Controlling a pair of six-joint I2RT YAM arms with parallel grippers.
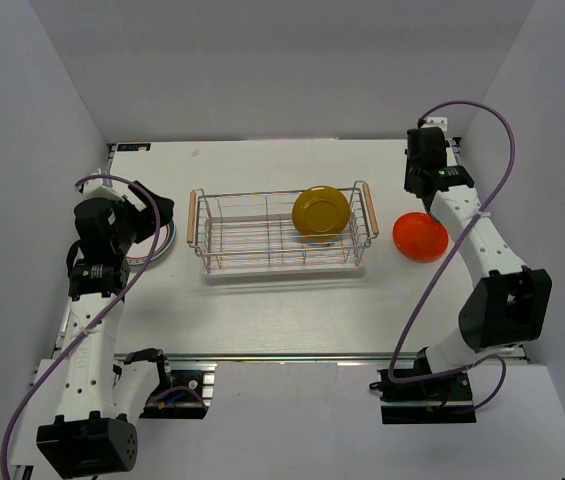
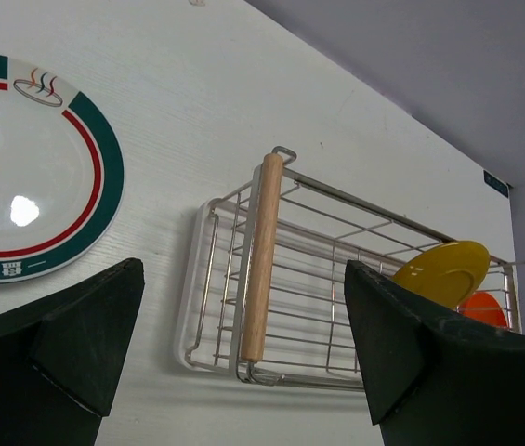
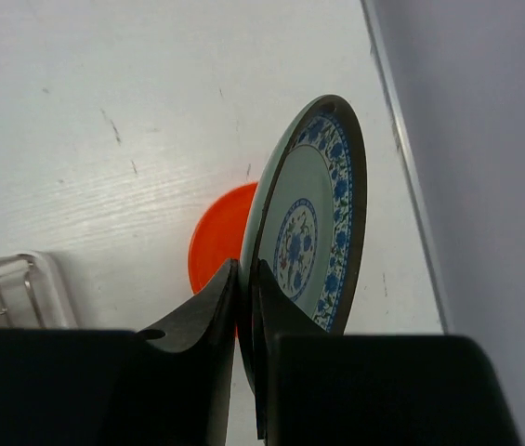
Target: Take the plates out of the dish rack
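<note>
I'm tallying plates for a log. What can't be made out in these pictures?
1. Top view: blue-patterned plate in the right gripper, hidden by that arm.
2. Top view: white plate, mostly under the left arm; left wrist frame crops it.
3. Right wrist: orange plate, largely behind the held plate.

Your top view looks down from high over the near edge, covering the whole tabletop (image 1: pixel 292 320). The left wrist view faces low across it toward the dish rack (image 2: pixel 336 269). The right wrist view looks steeply down, close on the blue-patterned plate (image 3: pixel 313 223). All three share the orange plate (image 1: pixel 420 237).
</note>
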